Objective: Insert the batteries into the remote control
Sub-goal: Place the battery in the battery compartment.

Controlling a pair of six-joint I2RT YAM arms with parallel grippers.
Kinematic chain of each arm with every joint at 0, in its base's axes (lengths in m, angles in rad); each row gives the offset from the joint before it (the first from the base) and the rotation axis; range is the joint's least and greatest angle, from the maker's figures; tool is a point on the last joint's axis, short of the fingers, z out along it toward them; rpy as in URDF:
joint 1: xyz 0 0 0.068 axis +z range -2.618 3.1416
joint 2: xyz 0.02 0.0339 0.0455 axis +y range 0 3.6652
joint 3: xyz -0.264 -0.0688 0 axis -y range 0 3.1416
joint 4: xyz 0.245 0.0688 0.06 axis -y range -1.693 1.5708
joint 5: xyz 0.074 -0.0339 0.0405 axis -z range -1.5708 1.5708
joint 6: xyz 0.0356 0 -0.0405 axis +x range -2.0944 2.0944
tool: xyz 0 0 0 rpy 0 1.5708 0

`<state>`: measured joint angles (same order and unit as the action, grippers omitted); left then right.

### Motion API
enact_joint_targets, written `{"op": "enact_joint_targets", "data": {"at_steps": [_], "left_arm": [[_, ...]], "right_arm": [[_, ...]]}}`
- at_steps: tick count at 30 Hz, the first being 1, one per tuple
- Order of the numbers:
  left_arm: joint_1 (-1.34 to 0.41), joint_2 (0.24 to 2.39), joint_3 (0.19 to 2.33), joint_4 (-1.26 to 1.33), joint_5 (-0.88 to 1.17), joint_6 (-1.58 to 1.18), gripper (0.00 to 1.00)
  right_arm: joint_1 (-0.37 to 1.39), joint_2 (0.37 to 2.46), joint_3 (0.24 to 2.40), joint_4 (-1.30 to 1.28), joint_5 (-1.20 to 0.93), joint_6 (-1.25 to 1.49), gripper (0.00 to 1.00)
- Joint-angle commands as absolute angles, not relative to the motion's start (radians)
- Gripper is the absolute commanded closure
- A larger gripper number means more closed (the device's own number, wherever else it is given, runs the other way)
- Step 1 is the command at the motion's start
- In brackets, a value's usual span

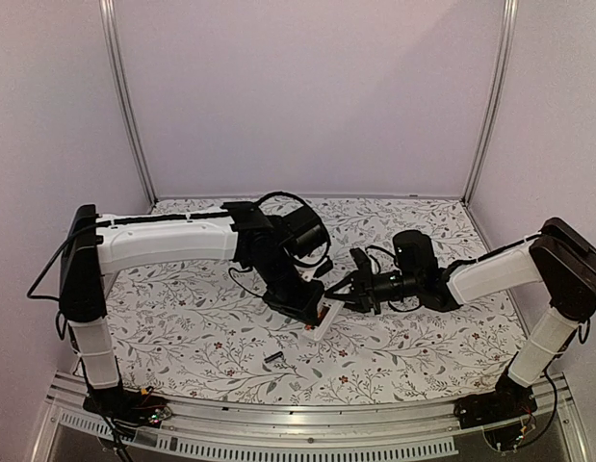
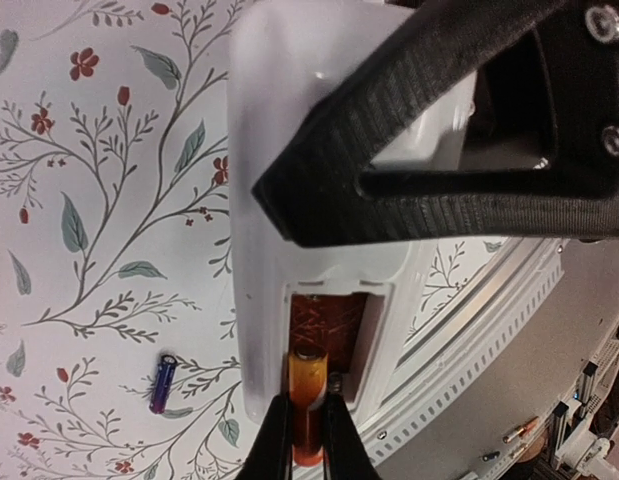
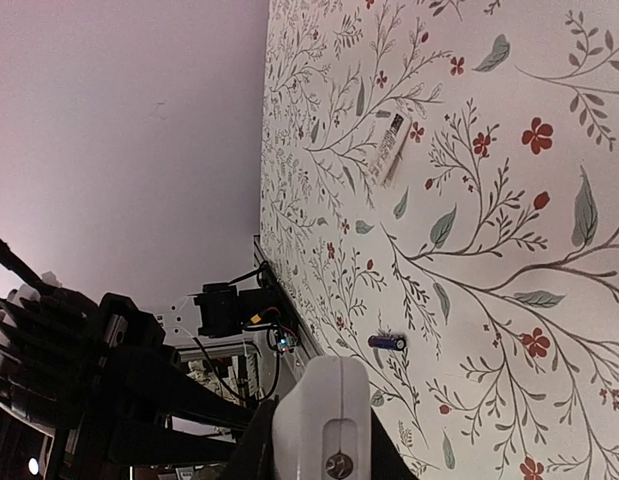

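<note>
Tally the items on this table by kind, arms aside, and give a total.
Batteries: 2, the orange-red battery and the dark battery
Remote control: 1
Battery cover: 1
Total: 4

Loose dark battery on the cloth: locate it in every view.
Top external: loose dark battery lower centre, below the remote control.
Left wrist: lower left, left of the remote control.
Right wrist: lower middle.
Shared landmark: the floral cloth beneath it.
</note>
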<state>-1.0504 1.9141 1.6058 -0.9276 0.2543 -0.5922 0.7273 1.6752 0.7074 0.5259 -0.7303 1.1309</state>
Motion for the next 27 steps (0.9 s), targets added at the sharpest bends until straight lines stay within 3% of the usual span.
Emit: {"op": "enact_joint_targets", "data": {"at_steps": [1,19,27], "left_arm": [[-1.035,1.949,1.643,-0.963,0.240,-0.586,1.00],[-1.034,1.995,1.701,-1.051,0.174,-0.579,0.95],[-1.034,2.008,1.718,-1.093,0.124,-0.580,0.88]], "right_arm": [[0.745,1.695,0.699,0.596,-0.728,1.157,1.00],[0.753,1.713,0.684,0.659,-0.736,1.195,1.00],[0.752,1.714,0.681,0.667,-0.738,1.198,1.00]]}}
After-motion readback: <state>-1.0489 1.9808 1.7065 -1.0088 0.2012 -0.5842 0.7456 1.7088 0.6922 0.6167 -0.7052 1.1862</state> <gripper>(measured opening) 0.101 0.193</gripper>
